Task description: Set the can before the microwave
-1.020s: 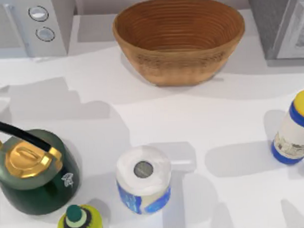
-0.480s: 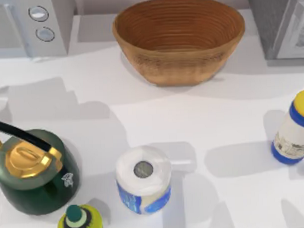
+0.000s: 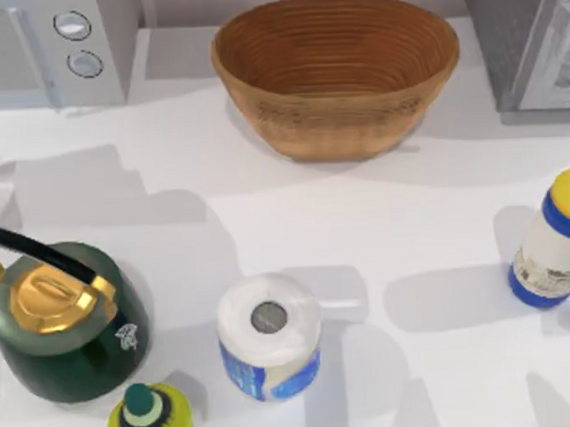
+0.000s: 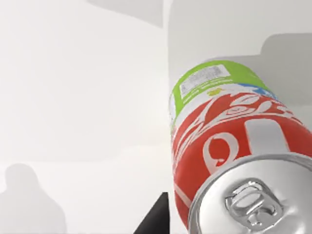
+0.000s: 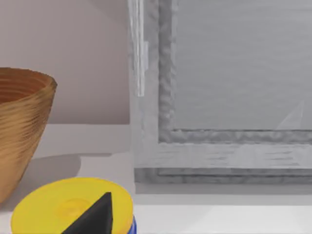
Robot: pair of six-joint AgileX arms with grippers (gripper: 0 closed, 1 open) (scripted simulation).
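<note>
Can (image 4: 229,141): slim drink can, red upper, white band, green base, silver top with pull tab; seen in the left wrist view close under the camera, directly beside the dark tip of the left gripper (image 4: 156,219). Long axis running away from the wrist, silver top nearest, green base toward the white desk (image 3: 406,200). Resting or lifted: cannot tell. Left gripper grip state: cannot tell, contact with the can not visible. Microwave (image 3: 54,48): pale boxy appliance at the desk's far left corner, two round silver knobs (image 3: 72,26) on its side panel, bare desk directly in front of it. Judged the left arm's job, being the one at the can and on the microwave's side. Key relation for the coming move: can upright along the gripper's line of approach, target patch between the microwave front and the green kettle (image 3: 59,320), so care needed to keep the base level and clear of the kettle's handle. Other items: wicker basket (image 3: 336,71) at far centre; darker grey box (image 3: 532,41) at far right; paper roll (image 3: 269,336) near centre; yellow-green bottle (image 3: 147,415) at the near edge. Right gripper (image 5: 92,217): idle, just above the yellow-capped jar (image 3: 553,242) at the right side; grip state cannot tell.
</note>
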